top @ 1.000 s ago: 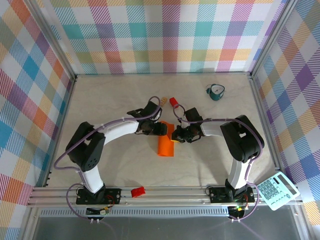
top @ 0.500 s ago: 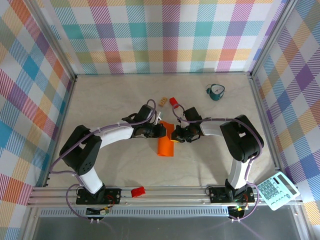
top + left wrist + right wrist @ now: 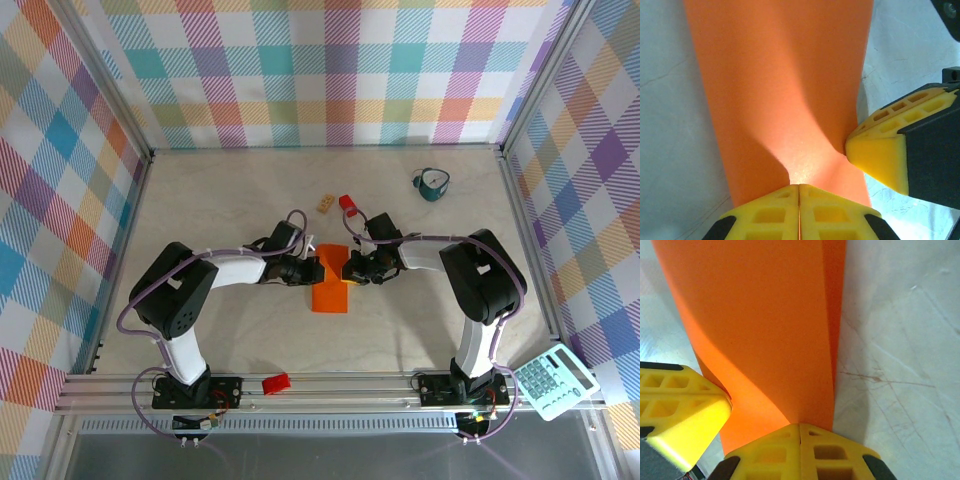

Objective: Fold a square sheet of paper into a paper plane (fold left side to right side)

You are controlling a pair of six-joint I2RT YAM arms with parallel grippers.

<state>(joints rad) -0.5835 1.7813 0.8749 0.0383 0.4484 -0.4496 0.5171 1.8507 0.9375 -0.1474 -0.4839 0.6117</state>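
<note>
So the left gripper (image 3: 309, 270) has slid in since a second ago and now pinches the left edge of the thin bright orange sheet of paper (image 3: 330, 292), jaws nearly closed on it. The right gripper (image 3: 353, 269) clamps the opposite edge. Paper sits mid-table on the pale marble-look tabletop (image 3: 220, 200), between both claws.

Viewed from above, the far end of the square sheet of paper (image 3: 330, 295) lies beneath the left gripper (image 3: 314, 270) and the right gripper (image 3: 349, 268). The exact pinch points cannot be resolved there. In the left wrist view the sheet runs off the top edge. Its near edge disappears between the nearly closed yellow jaws, which are themselves cut by the bottom edge. The calculator (image 3: 549, 380) has keys too small to read.
</note>
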